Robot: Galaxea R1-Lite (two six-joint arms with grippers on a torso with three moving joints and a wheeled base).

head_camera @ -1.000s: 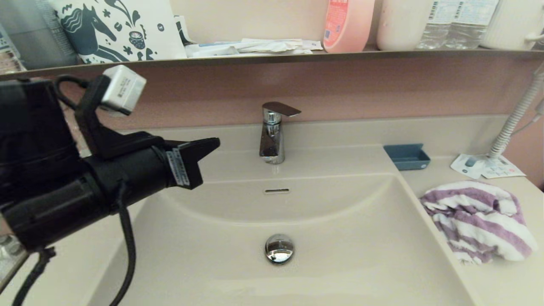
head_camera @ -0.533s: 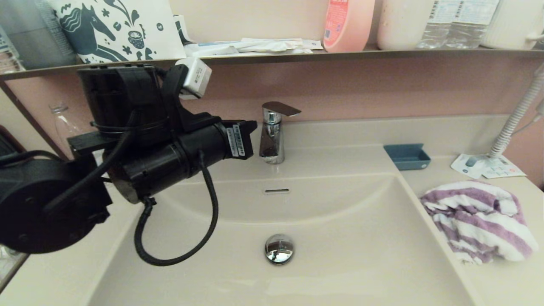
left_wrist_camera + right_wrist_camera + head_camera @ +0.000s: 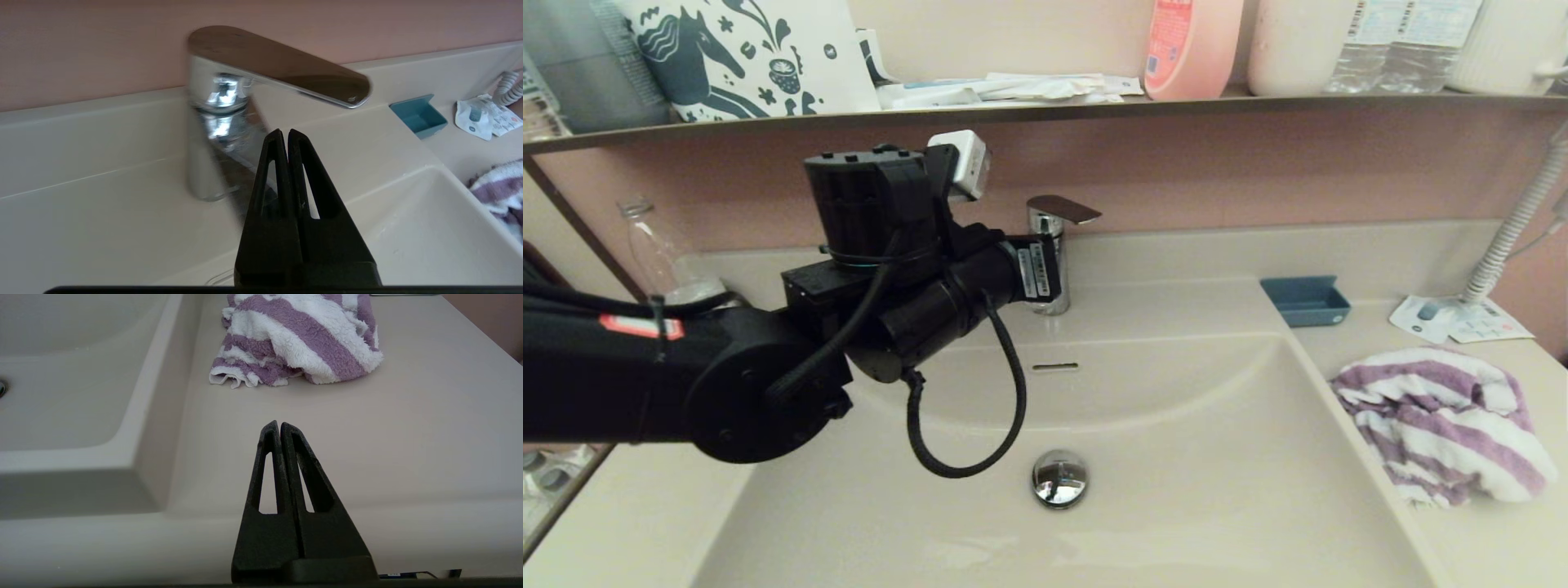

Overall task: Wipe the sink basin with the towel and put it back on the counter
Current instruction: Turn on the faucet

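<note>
The purple-and-white striped towel (image 3: pixel 1441 425) lies bunched on the counter (image 3: pixel 1494 539) to the right of the sink basin (image 3: pixel 1192 490). Nothing touches it. The basin's chrome drain plug (image 3: pixel 1059 478) and overflow slot (image 3: pixel 1054 367) are uncovered. My left gripper (image 3: pixel 1052 273) hangs over the basin's back left part, right in front of the tap (image 3: pixel 1062 211), shut and empty. In the left wrist view the tap (image 3: pixel 220 94) fills the space just beyond the left gripper (image 3: pixel 284 132). My right gripper (image 3: pixel 280 425) is out of the head view; it is shut and empty, low over the counter (image 3: pixel 388 428), short of the towel (image 3: pixel 298 339).
A blue soap dish (image 3: pixel 1305 300) sits at the basin's back right corner, with leaflets (image 3: pixel 1454 320) and a coiled cord (image 3: pixel 1511 237) behind the towel. A clear bottle (image 3: pixel 658 253) stands at the far left. The dark-edged shelf (image 3: pixel 1094 110) above carries bottles and papers.
My left arm has swung in from the left and reached forward, carrying its shut gripper up to the tap. The towel has not moved.
</note>
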